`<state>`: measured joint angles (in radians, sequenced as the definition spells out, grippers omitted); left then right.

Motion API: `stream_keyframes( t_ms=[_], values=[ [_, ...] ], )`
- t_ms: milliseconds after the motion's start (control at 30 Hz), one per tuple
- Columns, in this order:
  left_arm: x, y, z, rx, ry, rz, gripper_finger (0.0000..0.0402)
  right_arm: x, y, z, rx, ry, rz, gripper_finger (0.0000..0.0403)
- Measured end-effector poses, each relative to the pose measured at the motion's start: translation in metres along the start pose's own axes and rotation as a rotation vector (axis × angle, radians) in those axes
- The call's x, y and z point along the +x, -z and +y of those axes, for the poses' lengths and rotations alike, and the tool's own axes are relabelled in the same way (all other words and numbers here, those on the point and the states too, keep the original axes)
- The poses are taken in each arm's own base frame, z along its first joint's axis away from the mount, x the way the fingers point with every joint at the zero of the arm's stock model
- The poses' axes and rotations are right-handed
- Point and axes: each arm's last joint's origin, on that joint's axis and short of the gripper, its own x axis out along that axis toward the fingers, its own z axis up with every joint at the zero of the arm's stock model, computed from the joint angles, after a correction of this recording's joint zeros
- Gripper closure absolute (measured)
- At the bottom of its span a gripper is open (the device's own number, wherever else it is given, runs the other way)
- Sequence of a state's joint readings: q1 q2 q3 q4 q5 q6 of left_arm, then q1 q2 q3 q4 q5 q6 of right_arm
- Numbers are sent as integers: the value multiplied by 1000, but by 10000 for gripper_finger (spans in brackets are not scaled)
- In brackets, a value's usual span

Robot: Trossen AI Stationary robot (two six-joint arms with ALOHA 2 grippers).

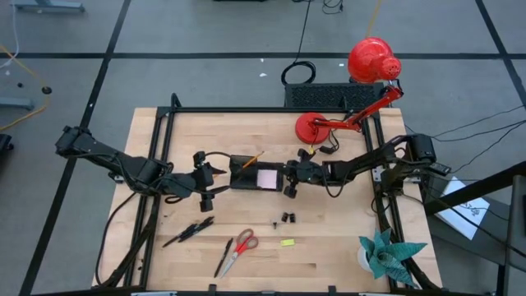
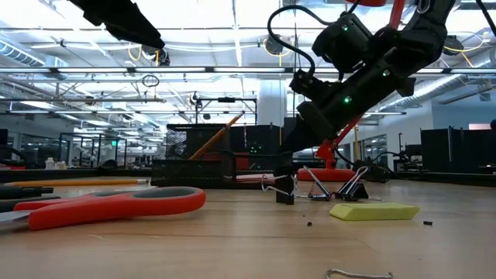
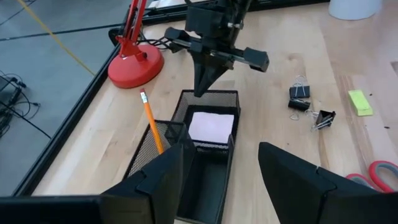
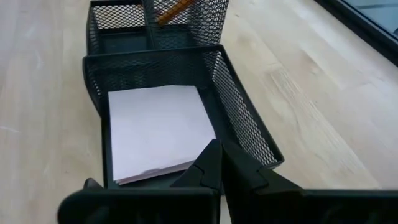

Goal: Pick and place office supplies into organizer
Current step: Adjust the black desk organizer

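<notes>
The organizer [image 1: 256, 175], a black mesh tray, sits near the middle of the table [image 1: 329, 247], between the two grippers. Its square compartment on the right side holds the pink pad [image 1: 268, 178], lying flat. An orange pencil [image 1: 249, 159] leans tilted out of the taller mesh cup at the organizer's far edge.

The right gripper [image 1: 290, 176] is at the organizer's right end, its fingers pressed together and empty; in the right wrist view its tips [image 4: 219, 163] hang just over the near wall of the pad's compartment. The left gripper [image 1: 209, 178] hovers at the organizer's left end with its fingers [image 3: 158, 180] partly open and nothing between them.

The other supplies lie on the table nearer the front edge. Two black clips [image 1: 288, 218] sit close together just in front of the organizer. A small yellow piece [image 1: 287, 242] lies in front of them. The red-handled scissors [image 1: 238, 247] lie left of the yellow piece, with a dark pen [image 1: 224, 256] beside them. Two more dark pens [image 1: 189, 231] lie further left.

A red lamp [image 1: 329, 123] stands on the table's far right corner, and a teal paper plant [image 1: 388, 253] stands at the near right corner.
</notes>
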<state>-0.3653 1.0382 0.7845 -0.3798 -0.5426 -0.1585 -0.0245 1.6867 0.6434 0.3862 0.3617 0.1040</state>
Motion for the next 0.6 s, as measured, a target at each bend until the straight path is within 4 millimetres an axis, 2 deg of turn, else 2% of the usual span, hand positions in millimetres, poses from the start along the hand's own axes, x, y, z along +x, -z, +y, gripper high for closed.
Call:
stream_keyframes(
  t_ms=[367, 600],
  values=[
    [0, 0, 0, -6, 0, 2, 186, 2, -1, -5, 13, 12, 0, 403],
    [0, 3, 0, 4, -2, 26, 186, -1, -7, 3, -25, -87, -62, 395]
  ],
)
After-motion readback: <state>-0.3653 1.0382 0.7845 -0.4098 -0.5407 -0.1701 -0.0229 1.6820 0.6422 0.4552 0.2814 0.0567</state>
